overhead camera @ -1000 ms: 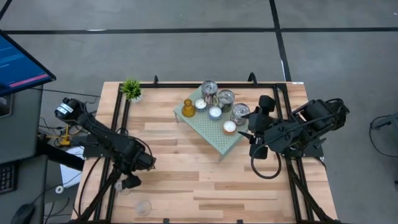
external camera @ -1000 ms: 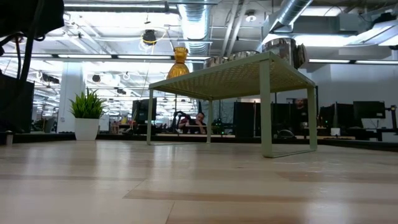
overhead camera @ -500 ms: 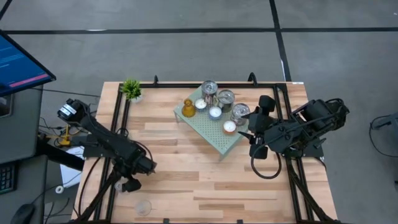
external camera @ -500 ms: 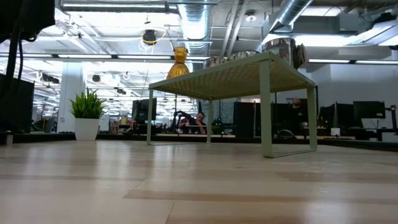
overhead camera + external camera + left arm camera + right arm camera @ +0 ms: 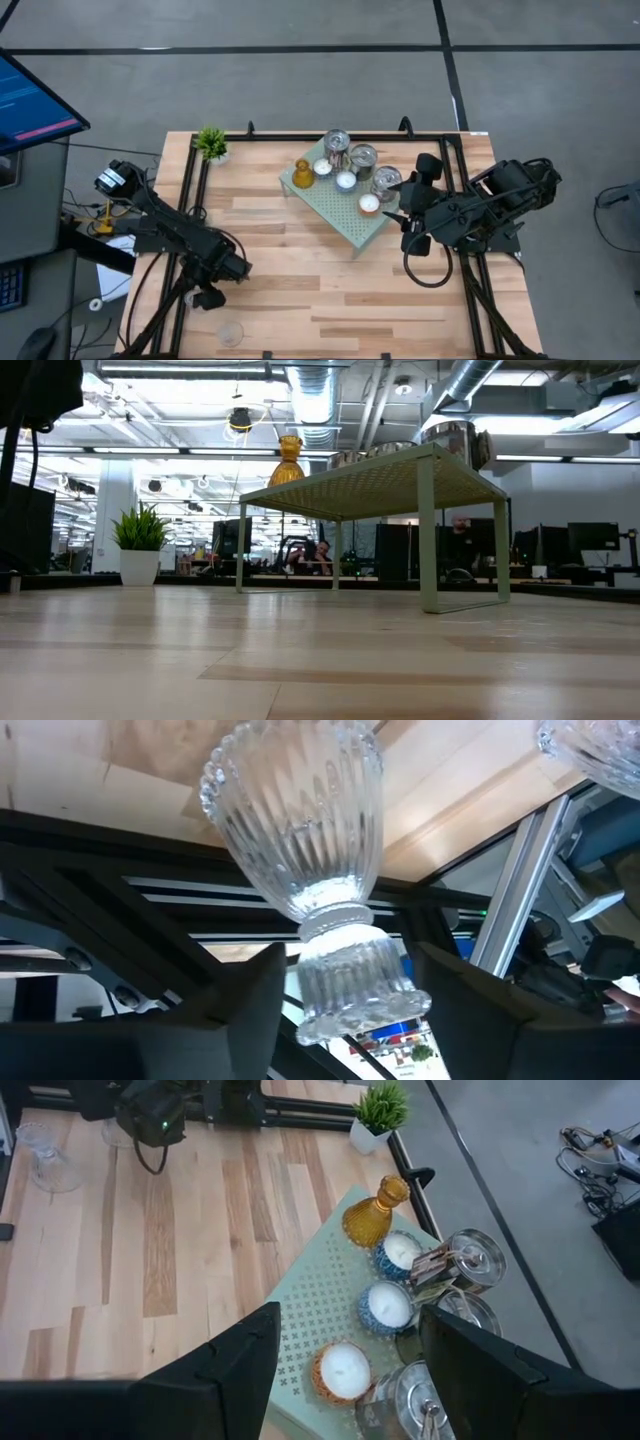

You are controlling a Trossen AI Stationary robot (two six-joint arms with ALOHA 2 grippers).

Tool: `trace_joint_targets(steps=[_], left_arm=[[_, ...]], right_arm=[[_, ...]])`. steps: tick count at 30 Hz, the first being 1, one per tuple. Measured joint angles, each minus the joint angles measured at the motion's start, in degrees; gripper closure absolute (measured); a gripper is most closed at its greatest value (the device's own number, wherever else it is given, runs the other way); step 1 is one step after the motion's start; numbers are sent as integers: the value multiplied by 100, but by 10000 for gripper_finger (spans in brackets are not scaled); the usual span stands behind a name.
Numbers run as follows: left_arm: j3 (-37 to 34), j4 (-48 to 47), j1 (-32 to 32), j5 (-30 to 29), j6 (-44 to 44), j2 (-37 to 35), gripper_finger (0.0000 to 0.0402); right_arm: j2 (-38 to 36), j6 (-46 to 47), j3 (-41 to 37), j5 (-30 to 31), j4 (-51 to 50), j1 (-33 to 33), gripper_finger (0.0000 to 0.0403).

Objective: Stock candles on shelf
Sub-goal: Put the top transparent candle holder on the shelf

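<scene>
The mint-green shelf (image 5: 345,208) (image 5: 380,480) (image 5: 318,1302) stands on its short legs at the table's far middle. On it stand candles: an amber glass one (image 5: 302,175) (image 5: 375,1215), silver tins (image 5: 363,156) and white candles (image 5: 346,181) (image 5: 388,1306). My left gripper (image 5: 208,298) (image 5: 350,990) is low at the table's near left, open, its fingers on either side of the foot of a clear ribbed glass holder (image 5: 300,830). A second clear glass holder (image 5: 230,333) (image 5: 45,1155) stands nearby. My right gripper (image 5: 402,222) (image 5: 350,1320) hangs open above the shelf's right end. My left gripper has a finger (image 5: 255,1005) on each side of the glass holder's ribbed foot (image 5: 350,975), with the bowl pointing away from the gripper. I cannot tell whether the fingers touch the foot.
A small green potted plant (image 5: 211,143) (image 5: 140,545) stands at the far left corner. Black frame rails (image 5: 190,200) run along the table's left and right edges. Bare wood (image 5: 300,270) lies between the shelf and the near edge. A monitor (image 5: 30,100) stands off the table's left.
My left arm has edged slightly toward the table's near left corner. In the low view its dark bulk has drawn back toward the picture's left edge.
</scene>
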Motion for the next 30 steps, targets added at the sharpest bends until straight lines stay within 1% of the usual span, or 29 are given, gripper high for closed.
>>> trace_joint_targets(steps=[4, 6, 11, 15, 20, 25, 30], left_arm=[[0, -19, 0, 13, -5, 0, 222], [2, -9, 0, 21, -4, 0, 235], [2, -7, 50, 15, -44, 0, 233], [2, -4, 229, 3, -184, 0, 233], [11, -4, 665, -2, -237, 0, 236], [11, -4, 1263, -54, -659, 0, 236], [231, 52, 1946, -402, -917, 0, 236]], right_arm=[[0, -2, 0, -159, 0, 0, 173], [0, -2, 0, -252, 0, 0, 173], [0, -2, 0, -258, 0, 0, 173], [0, -45, 0, -256, 0, 0, 173], [0, -161, 0, -252, 2, 0, 173], [0, -207, 0, -239, 3, -15, 173], [0, -276, 2, -235, 206, -15, 173]])
